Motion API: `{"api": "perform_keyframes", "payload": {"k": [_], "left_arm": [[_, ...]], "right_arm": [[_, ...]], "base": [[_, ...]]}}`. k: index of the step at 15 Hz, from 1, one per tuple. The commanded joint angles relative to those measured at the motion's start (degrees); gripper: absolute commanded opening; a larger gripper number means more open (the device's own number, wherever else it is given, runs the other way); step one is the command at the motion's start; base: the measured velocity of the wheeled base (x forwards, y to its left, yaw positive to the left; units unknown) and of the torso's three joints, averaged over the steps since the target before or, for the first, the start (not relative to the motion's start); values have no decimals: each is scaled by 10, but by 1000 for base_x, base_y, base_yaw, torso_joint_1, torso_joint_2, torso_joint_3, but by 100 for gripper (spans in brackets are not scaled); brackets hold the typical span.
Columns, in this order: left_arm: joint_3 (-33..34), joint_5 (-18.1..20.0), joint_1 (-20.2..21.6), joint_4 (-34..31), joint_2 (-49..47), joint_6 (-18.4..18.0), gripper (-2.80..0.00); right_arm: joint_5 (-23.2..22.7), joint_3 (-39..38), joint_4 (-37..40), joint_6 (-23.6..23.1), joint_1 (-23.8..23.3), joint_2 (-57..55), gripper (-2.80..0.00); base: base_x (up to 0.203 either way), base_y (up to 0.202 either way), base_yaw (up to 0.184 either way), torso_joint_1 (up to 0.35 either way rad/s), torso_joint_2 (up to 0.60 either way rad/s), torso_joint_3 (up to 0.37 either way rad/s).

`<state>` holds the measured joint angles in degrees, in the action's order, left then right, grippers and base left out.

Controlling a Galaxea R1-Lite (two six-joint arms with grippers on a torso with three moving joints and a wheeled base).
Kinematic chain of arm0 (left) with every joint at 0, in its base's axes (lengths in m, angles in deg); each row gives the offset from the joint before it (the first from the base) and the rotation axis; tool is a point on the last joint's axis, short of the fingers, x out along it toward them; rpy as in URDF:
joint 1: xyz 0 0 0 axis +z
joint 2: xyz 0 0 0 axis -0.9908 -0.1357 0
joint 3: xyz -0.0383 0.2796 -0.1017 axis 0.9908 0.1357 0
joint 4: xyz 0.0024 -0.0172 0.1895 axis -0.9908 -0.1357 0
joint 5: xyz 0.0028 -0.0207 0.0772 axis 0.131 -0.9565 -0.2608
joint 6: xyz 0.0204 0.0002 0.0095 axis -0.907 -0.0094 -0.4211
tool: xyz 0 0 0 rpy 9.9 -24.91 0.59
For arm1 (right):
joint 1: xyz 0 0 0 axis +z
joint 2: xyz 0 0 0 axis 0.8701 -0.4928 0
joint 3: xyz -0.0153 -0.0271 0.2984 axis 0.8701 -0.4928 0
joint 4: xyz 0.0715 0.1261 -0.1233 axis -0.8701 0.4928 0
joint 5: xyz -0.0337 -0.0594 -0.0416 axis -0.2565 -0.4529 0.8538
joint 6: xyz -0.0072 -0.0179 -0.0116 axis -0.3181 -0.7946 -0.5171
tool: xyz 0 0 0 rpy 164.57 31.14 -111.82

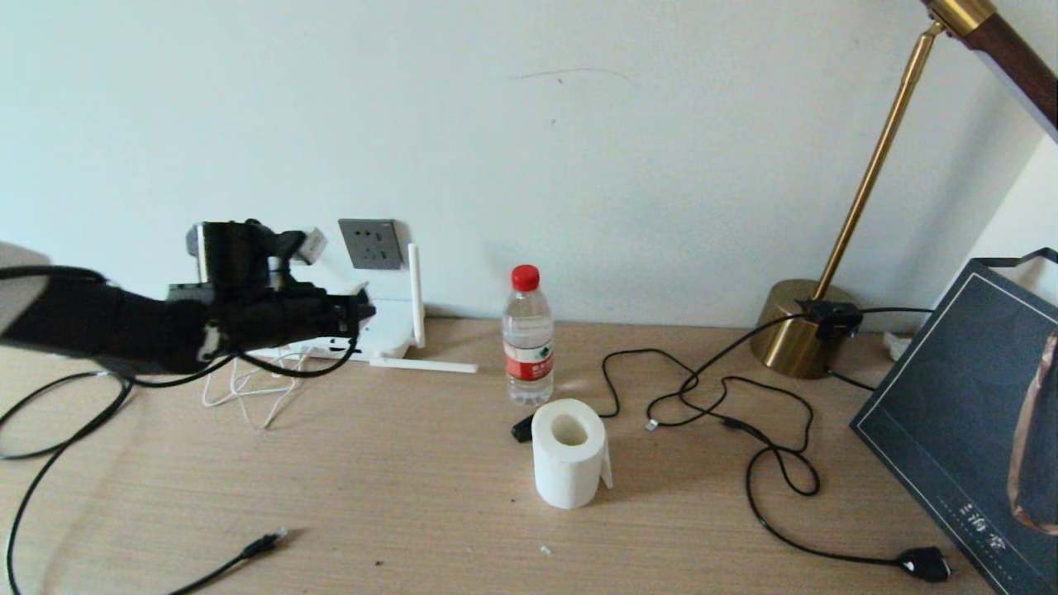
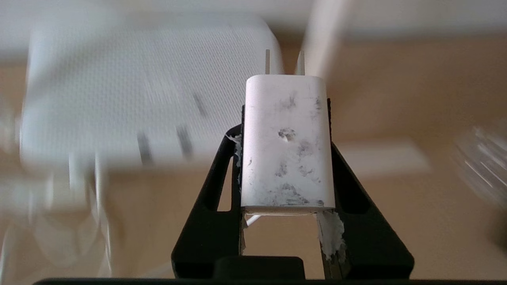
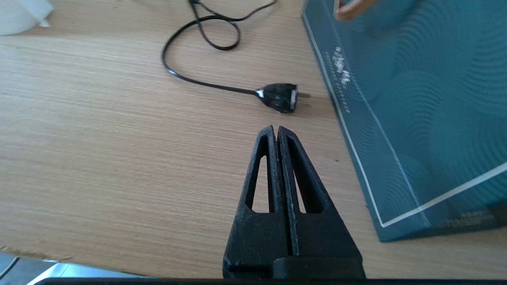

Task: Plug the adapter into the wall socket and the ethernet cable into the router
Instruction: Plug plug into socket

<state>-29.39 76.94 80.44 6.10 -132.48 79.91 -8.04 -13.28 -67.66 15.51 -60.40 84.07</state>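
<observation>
Adapter: the white adapter [image 2: 286, 142] sits clamped between the two black fingers of the left gripper, its two metal prongs pointing away from the wrist; its upper face is scuffed with grey marks. In the head view it shows as a small white block [image 1: 312, 245] held up off the table, just at nine o'clock of the wall socket and not touching it.
Left gripper: the left gripper [image 2: 286, 158] is closed only as far as the adapter's width, one finger [image 2: 222, 186] pressed on each side; nothing else is in its grasp. Its arm reaches in from the left edge of the head view, above the router.
Cord: a thin white cord [image 1: 248, 388] hangs in loose loops on the table under the left arm.
Wall socket: the dark grey wall socket [image 1: 370, 243] is on the wall, above the router, its holes bare.
Router: the white router [image 1: 388, 326] lies against the wall, partly hidden by the arm; one antenna stands upright, another lies flat on the table.
Ethernet cable: the black ethernet cable [image 1: 263, 544] ends in a plug lying loose on the table at seven o'clock of the router, well apart from it.
Right gripper: the right gripper [image 3: 277, 132] hovers low over the table with its fingers pressed together, holding nothing, near the lamp plug [image 3: 281, 97] and beside the dark blue bag [image 3: 416, 99].
Middle of table: a water bottle [image 1: 528, 335] stands with a toilet roll [image 1: 569, 453] at six o'clock of it.
Lamp: a brass lamp [image 1: 798, 330] stands at the wall on the right.
</observation>
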Motion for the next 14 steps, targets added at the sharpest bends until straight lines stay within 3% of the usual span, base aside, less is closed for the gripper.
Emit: {"api": "perform_keyframes", "payload": {"k": [1, 3, 5, 7, 9, 14], "left_arm": [[85, 14, 0, -140, 174, 0, -280], [116, 24, 0, -298, 230, 0, -280], [145, 27, 0, -369, 241, 1, -280], [177, 23, 0, -370, 238, 9, -280], [186, -20, -2, -370, 224, 12, -280], [182, -64, -6, -392, 190, 12, -280]], "right_arm": [[0, 0, 1, 0, 0, 0, -280], [0, 0, 1, 0, 0, 0, -280], [0, 0, 1, 0, 0, 0, -280], [0, 0, 1, 0, 0, 0, -280], [0, 0, 1, 0, 0, 0, -280], [0, 0, 1, 0, 0, 0, -280]], "base": [[0, 0, 0, 0, 0, 0], [0, 0, 0, 0, 0, 0], [0, 0, 0, 0, 0, 0], [0, 0, 0, 0, 0, 0], [0, 0, 0, 0, 0, 0], [0, 0, 0, 0, 0, 0]]}}
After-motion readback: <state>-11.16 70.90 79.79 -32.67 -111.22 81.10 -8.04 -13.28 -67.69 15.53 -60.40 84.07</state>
